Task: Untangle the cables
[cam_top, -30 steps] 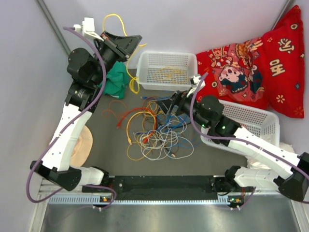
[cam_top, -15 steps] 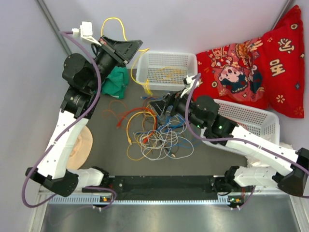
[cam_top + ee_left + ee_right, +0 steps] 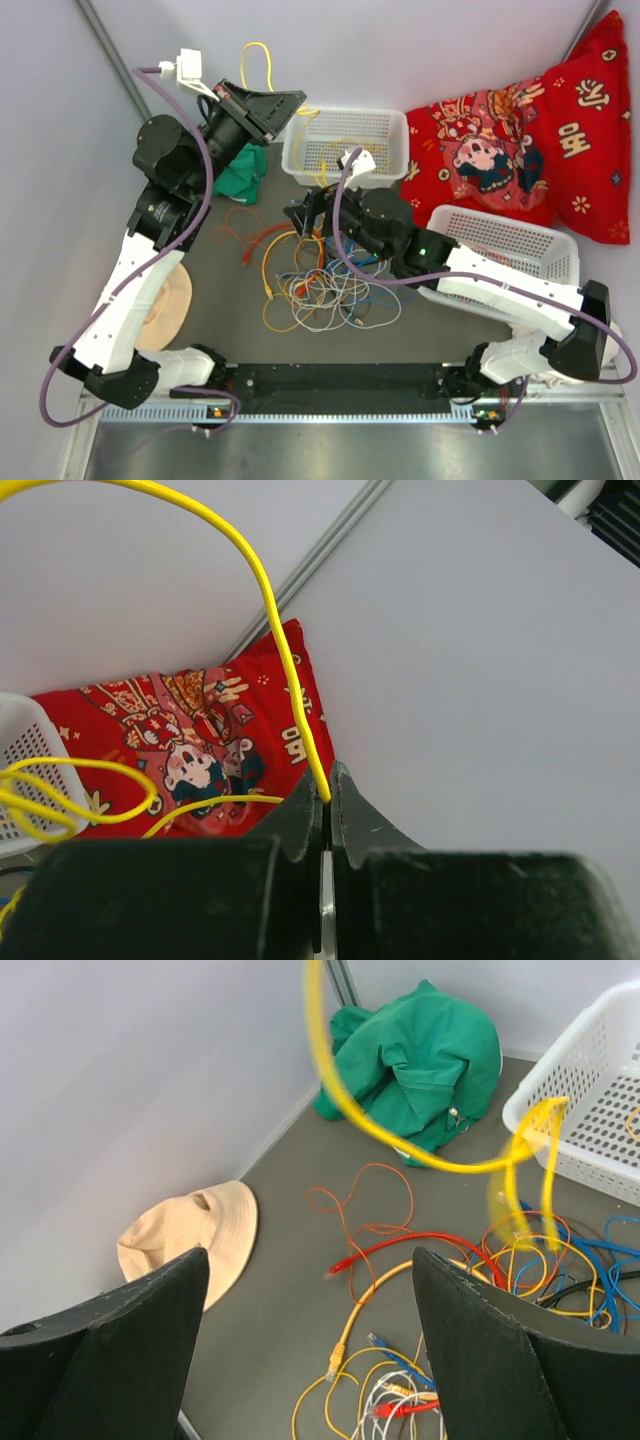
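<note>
Tangle of thin yellow, red, blue and white cables [image 3: 325,285] lies central on the tabletop [image 3: 220,320]. Left gripper [image 3: 327,780], clamped on one yellow cable [image 3: 263,585], holds it high at 11 o'clock; right gripper [image 3: 310,1260], jaws apart, should grasp the hanging part of that cable above the heap.

Right tool [image 3: 298,213] swung left over cables [image 3: 322,285]; left tool [image 3: 298,99] shifted right.

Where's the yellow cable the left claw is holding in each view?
Top external: yellow cable loops above the left claw, upper left.
Left wrist: the cable arcs from top left down into the claw.
Right wrist: blurred arc across top centre.
Shared landmark: the white basket.
</note>
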Robot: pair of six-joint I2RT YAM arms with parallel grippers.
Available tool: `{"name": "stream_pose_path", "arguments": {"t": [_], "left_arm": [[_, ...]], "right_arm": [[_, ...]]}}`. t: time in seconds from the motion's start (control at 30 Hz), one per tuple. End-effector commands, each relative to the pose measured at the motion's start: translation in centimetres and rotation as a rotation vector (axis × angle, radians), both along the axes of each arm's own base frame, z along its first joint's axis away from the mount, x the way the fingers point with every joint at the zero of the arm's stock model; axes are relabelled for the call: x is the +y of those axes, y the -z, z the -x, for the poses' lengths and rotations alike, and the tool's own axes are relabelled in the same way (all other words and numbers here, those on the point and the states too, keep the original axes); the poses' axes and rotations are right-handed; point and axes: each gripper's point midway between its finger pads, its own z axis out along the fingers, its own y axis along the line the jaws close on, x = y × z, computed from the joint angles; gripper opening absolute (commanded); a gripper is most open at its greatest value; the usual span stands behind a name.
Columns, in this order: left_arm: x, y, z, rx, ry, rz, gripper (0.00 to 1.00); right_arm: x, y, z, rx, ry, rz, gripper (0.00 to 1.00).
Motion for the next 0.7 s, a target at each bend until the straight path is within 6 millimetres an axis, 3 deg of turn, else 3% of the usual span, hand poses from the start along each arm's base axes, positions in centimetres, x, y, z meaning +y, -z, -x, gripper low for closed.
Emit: {"name": "stream_pose_path", "arguments": {"t": [0.0,0.37,0.67], "left_arm": [[1.0,-2.7,2.5,-0.08,0.003,0.036,0.0],[0.7,-2.8,3.6,-0.081,0.03,0.037,0.0],[0.2,-3.1,4.2,-0.079,0.053,0.046,0.0]], "right_arm": [[0.0,-2.2,-0.4,-0.035,0.034,-0.023,0.81],[-1.6,-0.9,-2.1,-0.04,0.17,-0.006,0.77],[-1.2,-0.8,-2.2,-0.048,0.159,0.003,0.77]]}}
